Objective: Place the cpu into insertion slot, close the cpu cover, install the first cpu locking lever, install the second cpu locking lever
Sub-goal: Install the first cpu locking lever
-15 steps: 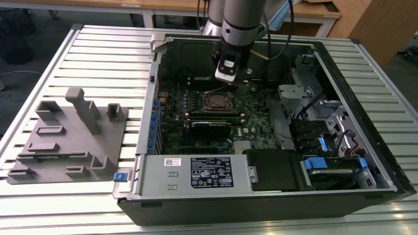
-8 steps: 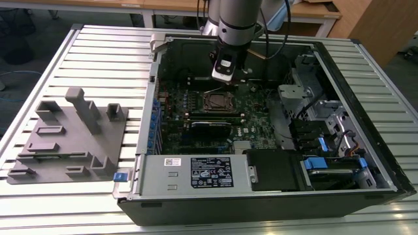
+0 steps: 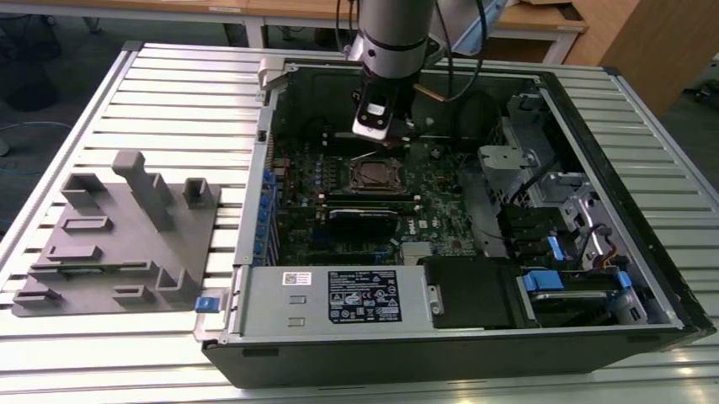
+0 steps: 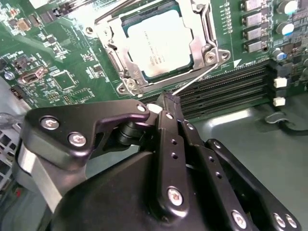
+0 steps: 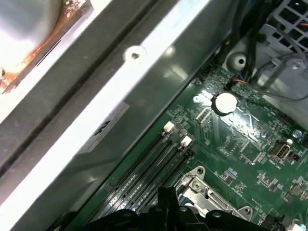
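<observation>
Just off the corner of the cpu cover (image 4: 206, 33), your fingers (image 4: 166, 113) look clamped shut on the tip of the locking lever (image 4: 197, 77) for leverage (the cpu (image 4: 161, 43) sits seated underneath).

1. One cpu (image 4: 161, 43), under one cpu cover (image 4: 114, 54).
2. One thin locking lever (image 4: 195, 78) in the second wrist view.
3. Four long black memory slots (image 4: 231, 89), as far as I can count them; two white slot latches (image 5: 168, 127) in the first wrist view.
4. One round coin battery (image 5: 224, 102).
5. One open computer case (image 3: 629, 126) and one grey fixture tray (image 3: 113, 252) on one slatted desk (image 3: 180, 93).
6. One arm (image 3: 396, 34) with one tool (image 4: 168, 98).
</observation>
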`<action>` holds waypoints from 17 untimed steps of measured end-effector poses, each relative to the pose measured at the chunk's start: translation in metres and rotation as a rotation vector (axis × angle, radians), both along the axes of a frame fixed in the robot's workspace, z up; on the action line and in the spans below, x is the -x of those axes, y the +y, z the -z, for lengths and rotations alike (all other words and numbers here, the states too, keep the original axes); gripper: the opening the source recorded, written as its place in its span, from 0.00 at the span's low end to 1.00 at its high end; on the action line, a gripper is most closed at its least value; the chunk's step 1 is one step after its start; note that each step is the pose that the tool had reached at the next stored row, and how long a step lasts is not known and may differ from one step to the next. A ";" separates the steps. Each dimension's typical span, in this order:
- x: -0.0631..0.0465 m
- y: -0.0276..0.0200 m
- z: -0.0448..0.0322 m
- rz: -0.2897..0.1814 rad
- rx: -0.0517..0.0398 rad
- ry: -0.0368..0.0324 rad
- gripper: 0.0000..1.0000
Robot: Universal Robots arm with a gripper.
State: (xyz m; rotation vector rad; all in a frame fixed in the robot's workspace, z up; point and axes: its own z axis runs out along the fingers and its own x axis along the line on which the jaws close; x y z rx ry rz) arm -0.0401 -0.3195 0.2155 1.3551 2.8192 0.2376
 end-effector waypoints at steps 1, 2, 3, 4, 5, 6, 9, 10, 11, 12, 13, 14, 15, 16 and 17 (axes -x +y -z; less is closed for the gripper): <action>0.000 0.0000 0.0000 0.012 0.0000 -0.0001 0.10; 0.000 0.0000 0.0000 0.023 0.0000 -0.0003 0.10; 0.002 -0.0001 -0.0001 0.027 0.0002 -0.0008 0.10; 0.003 -0.0001 -0.0001 0.029 0.0002 -0.0020 0.10; 0.004 0.0000 0.0002 0.029 0.0001 -0.0034 0.10; 0.005 0.0000 0.0005 0.029 -0.0004 -0.0042 0.10; 0.005 0.0000 0.0009 0.028 -0.0010 -0.0045 0.10; 0.005 0.0000 0.0009 0.028 -0.0010 -0.0044 0.10; 0.005 0.0000 0.0010 0.028 -0.0012 -0.0045 0.10; 0.005 0.0000 0.0012 0.024 -0.0013 -0.0046 0.10; 0.005 0.0000 0.0013 0.018 -0.0013 -0.0046 0.10; 0.005 -0.0001 0.0015 0.007 -0.0013 -0.0046 0.10; 0.005 -0.0001 0.0016 -0.006 -0.0013 -0.0045 0.10; 0.005 -0.0001 0.0016 -0.018 -0.0012 -0.0045 0.10; 0.005 0.0000 0.0017 -0.024 -0.0012 -0.0045 0.10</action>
